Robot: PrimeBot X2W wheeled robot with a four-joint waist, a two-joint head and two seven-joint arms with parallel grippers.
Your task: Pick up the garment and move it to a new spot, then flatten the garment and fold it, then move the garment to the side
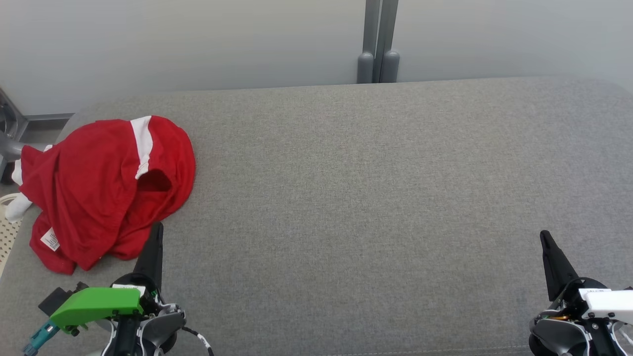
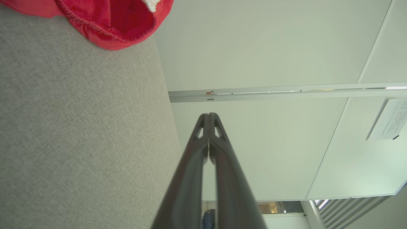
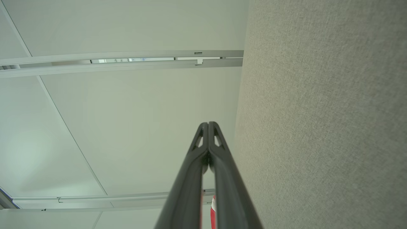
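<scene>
The garment [image 1: 104, 188] is a red shirt with a white stripe, crumpled in a heap at the left end of the grey padded table [image 1: 356, 198]; a white label shows at its near edge. Its red hem [image 2: 108, 22] appears at the top left of the left wrist view. My left gripper [image 1: 157, 228] is shut and empty, its tip just at the heap's near right edge; the fingertips [image 2: 209, 115] meet in the wrist view. My right gripper [image 1: 544, 234] is shut and empty at the lower right, far from the garment, fingertips [image 3: 208, 124] together.
A pale wall with a grey vertical post [image 1: 378, 44] runs behind the table. A white perforated basket [image 1: 9, 227] and grey metal frame [image 1: 10, 133] stand off the table's left end. The grey surface stretches from the garment to the right edge.
</scene>
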